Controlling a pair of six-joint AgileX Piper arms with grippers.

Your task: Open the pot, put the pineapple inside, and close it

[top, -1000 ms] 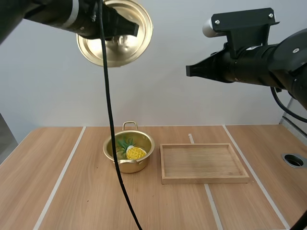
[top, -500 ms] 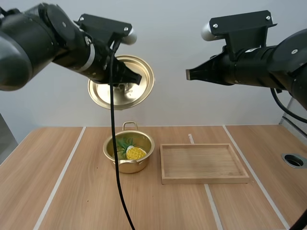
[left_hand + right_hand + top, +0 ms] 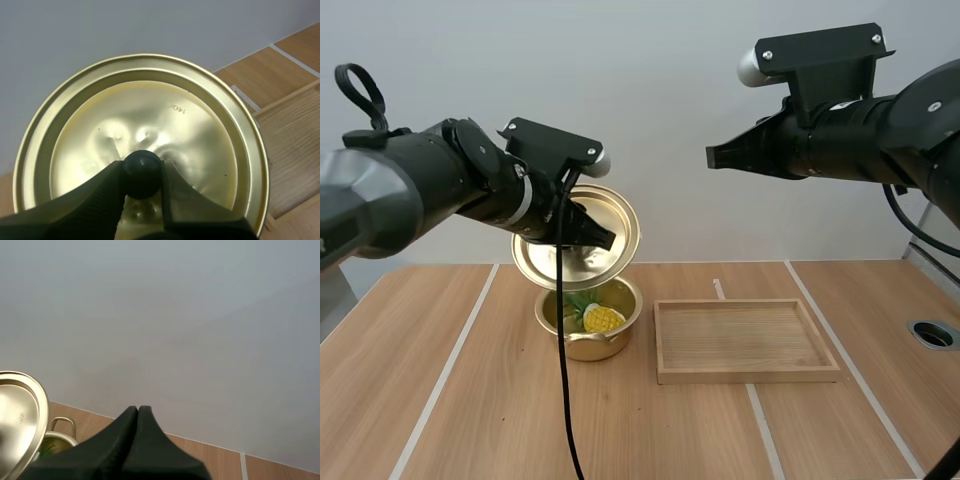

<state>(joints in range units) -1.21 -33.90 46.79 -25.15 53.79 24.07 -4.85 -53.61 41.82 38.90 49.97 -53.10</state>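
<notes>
Table point(image 3: 460, 400): tray point(image 3: 748, 375) sits well to the right of the left jaws. Pot point(image 3: 592, 346) stands open just below them. Lid point(image 3: 200, 130) hangs tilted over the pot rim, probably for lowering. Pineapple point(image 3: 603, 319) lies inside the pot, under the lid. Left gripper point(image 3: 142, 172) pinches the lid's knob point(image 3: 142, 165). Right gripper point(image 3: 138, 412) is pressed together and parked high, clear of the pot.

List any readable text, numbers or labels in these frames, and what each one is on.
"140", followed by a character too faint to read: stamped into the metal of the lid, upside down as seen in the left wrist view.
The same stamp on the lid in the right wrist view: too small to read.
Pot, pineapple, tray, table: no text visible.
</notes>
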